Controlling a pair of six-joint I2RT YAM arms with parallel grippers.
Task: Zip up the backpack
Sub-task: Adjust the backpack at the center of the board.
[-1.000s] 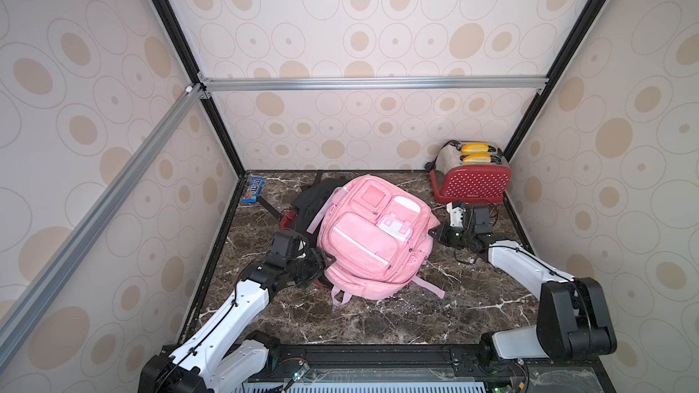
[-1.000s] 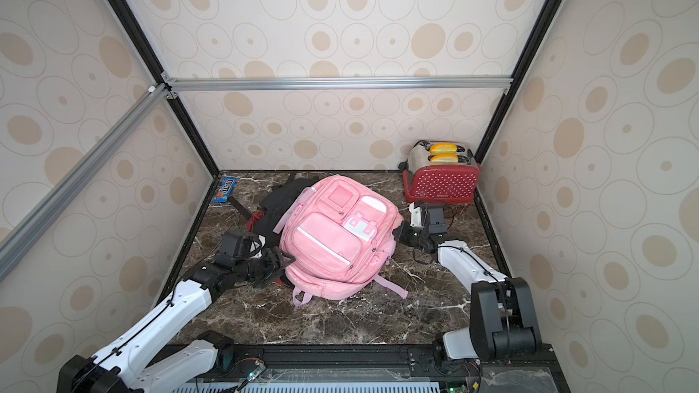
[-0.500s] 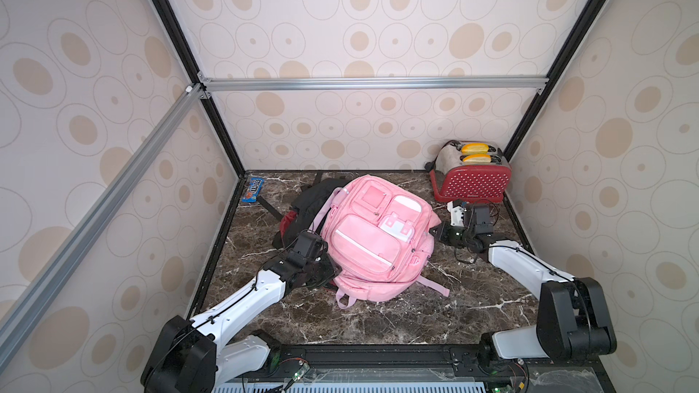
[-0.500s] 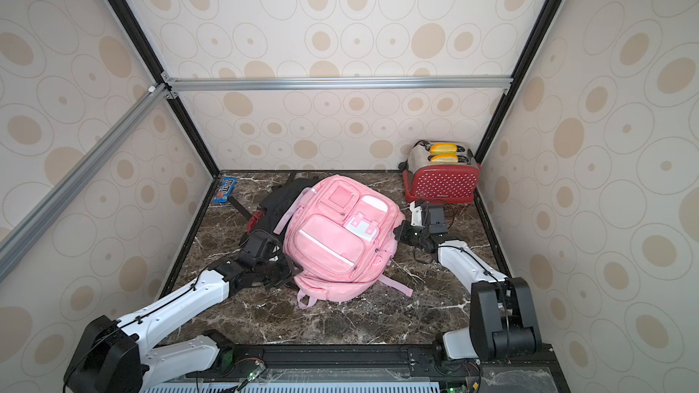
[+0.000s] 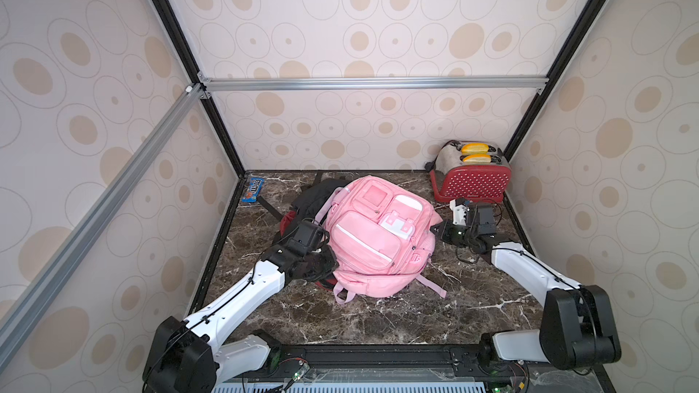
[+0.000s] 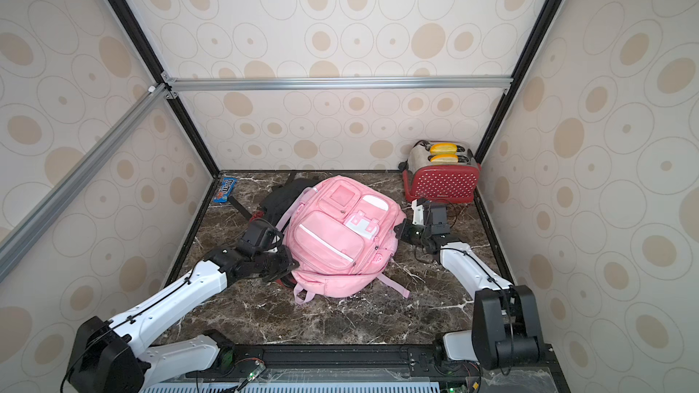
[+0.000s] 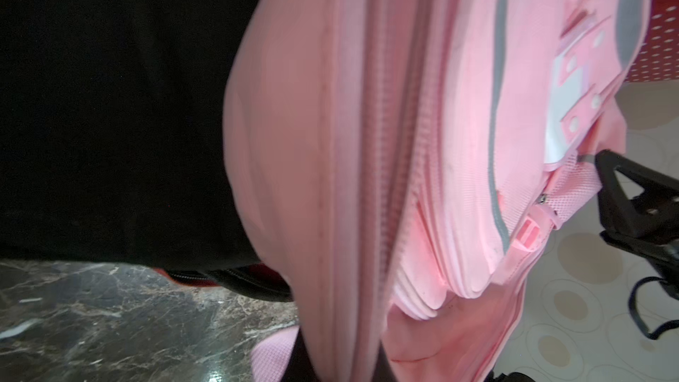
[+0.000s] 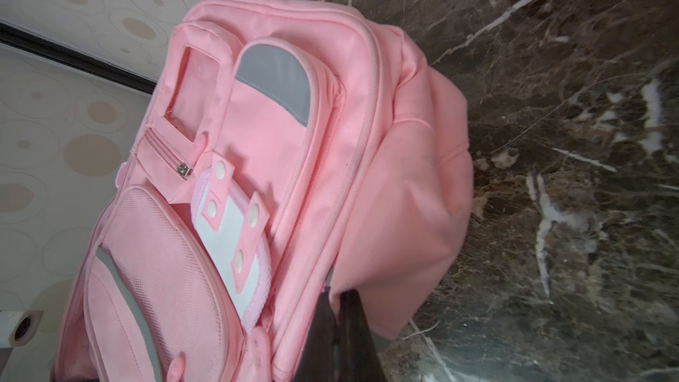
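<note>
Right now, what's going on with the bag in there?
Both arms are on the pink backpack, which lies on the marble tabletop. The right arm has its jaws shut on a small grey tab at the bag's side. The left arm has its jaws shut against the opposite side; what they hold is hidden.

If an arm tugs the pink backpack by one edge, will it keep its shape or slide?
Likely floppy: the pink backpack shows soft bulges and creases in its fabric. It looks stuffed full, so it probably has some heft. On the polished marble tabletop it may well slide when tugged unless something braces it.
</note>
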